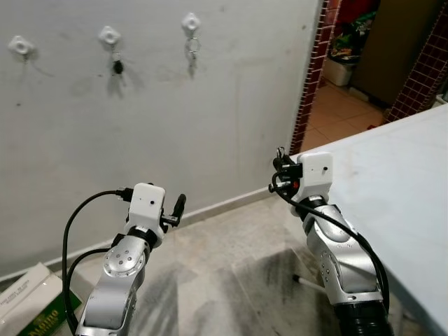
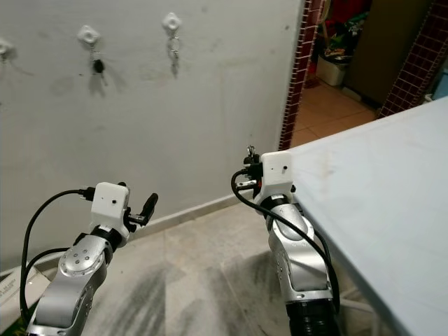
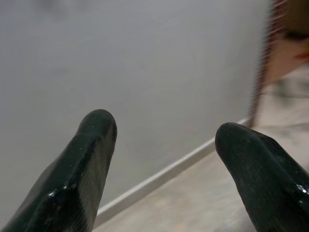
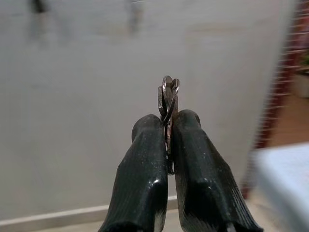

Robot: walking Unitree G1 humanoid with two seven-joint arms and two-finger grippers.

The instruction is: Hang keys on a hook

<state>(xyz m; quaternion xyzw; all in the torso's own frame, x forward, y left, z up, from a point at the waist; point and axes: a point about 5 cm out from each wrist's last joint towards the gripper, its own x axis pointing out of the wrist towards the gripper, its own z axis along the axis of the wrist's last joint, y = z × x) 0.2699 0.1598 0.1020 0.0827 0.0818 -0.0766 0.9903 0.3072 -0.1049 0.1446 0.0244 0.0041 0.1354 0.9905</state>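
Three white hooks are fixed high on the grey wall: a bare left hook (image 1: 20, 46), a middle hook (image 1: 109, 35) carrying a dark key, and a right hook (image 1: 190, 24) carrying a silver key. My right gripper (image 4: 168, 121) is shut on a metal key ring (image 4: 167, 99), whose loop sticks up between the fingertips. It is held in the air well below and to the right of the hooks, beside the table corner (image 1: 280, 164). My left gripper (image 3: 161, 140) is open with nothing between its fingers, raised low at the left (image 1: 178, 206).
A pale grey table (image 1: 392, 182) takes up the right side. A red brick doorway edge (image 1: 311, 77) opens onto an orange tiled room. A green and white box (image 1: 31, 301) lies on the floor at the lower left by the wall's skirting.
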